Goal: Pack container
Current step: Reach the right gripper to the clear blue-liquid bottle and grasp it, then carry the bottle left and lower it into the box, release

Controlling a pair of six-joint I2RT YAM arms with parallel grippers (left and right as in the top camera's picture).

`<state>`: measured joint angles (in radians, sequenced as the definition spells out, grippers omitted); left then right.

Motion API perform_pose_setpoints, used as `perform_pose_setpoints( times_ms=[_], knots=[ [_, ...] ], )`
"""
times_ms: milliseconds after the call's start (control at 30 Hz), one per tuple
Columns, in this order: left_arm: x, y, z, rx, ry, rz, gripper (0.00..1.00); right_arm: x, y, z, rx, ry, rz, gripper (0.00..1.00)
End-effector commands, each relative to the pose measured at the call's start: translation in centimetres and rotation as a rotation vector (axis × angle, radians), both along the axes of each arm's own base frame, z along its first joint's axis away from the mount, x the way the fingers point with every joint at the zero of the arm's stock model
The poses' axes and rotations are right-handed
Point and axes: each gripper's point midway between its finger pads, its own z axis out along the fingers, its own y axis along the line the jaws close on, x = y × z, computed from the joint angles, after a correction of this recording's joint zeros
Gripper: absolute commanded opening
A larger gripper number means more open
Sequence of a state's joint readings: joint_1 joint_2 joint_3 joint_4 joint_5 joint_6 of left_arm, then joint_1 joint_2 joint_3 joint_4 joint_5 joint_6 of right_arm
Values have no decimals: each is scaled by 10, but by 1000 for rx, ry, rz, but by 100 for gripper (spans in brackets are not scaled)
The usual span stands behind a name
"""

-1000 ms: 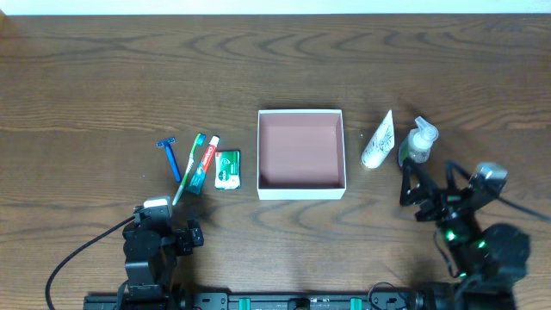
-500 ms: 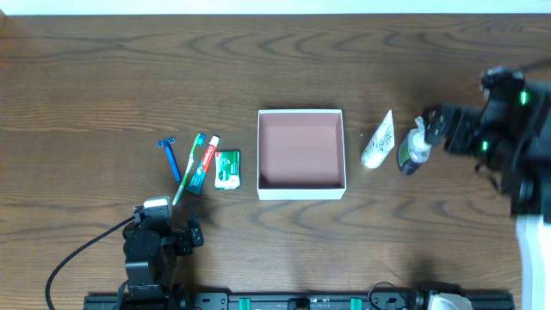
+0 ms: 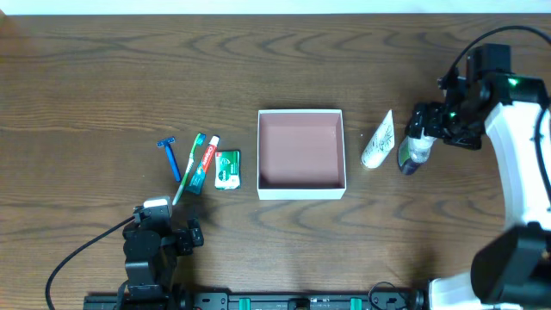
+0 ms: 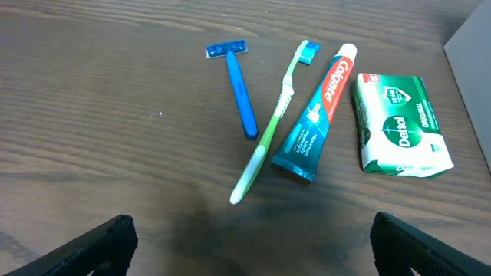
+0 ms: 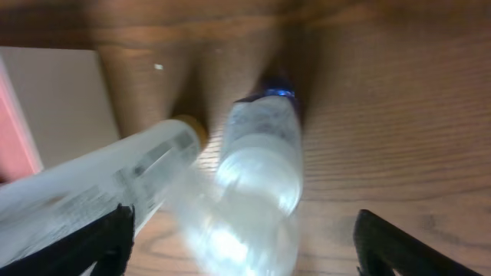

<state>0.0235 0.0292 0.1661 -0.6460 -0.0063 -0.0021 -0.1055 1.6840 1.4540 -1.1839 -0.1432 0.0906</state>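
1. Fingertips [image 5: 115, 234] of right gripper [image 5: 245, 238]: spread wide, flank clear plastic pump bottle with blue base [image 5: 257, 153] without touching it.
2. Just beside that bottle: white printed squeeze tube [image 3: 377, 142], standing on its cap.
3. Fingers [image 4: 100, 241] of left gripper [image 4: 253, 241]: likewise spread, hold nothing, hang over dark wooden table [image 4: 92, 115].
4. Ahead of them, side by side: blue plastic razor [image 4: 238, 88], green toothbrush [image 4: 272, 126], red-and-teal toothpaste tube [image 4: 318, 115], green-and-white soap box [image 4: 399, 126].
5. Between both groups, mid-table: shallow square white-walled container [image 3: 301, 151], pinkish-brown inside.

Crowded right, open middle
The pump bottle [image 3: 411, 157] and white tube [image 3: 377, 142] sit just beside each other; only a narrow strip of table [image 3: 355, 176] parts the tube from the container [image 3: 300, 193], whose inside is open from above
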Motion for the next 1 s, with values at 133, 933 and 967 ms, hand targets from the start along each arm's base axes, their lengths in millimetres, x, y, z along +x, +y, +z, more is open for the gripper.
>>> perform_pose_setpoints(
  times_ms=[133,933,967],
  knots=[
    [-1,1,-5,5,10,2,98,1,-8,-36,-49,112,-20,71],
    [-1,1,-5,5,10,2,98,-2,-12,7,-90,2,-29,33],
    [-1,1,-5,5,10,2,98,-4,-11,20,-92,-34,-31,33]
  ],
)
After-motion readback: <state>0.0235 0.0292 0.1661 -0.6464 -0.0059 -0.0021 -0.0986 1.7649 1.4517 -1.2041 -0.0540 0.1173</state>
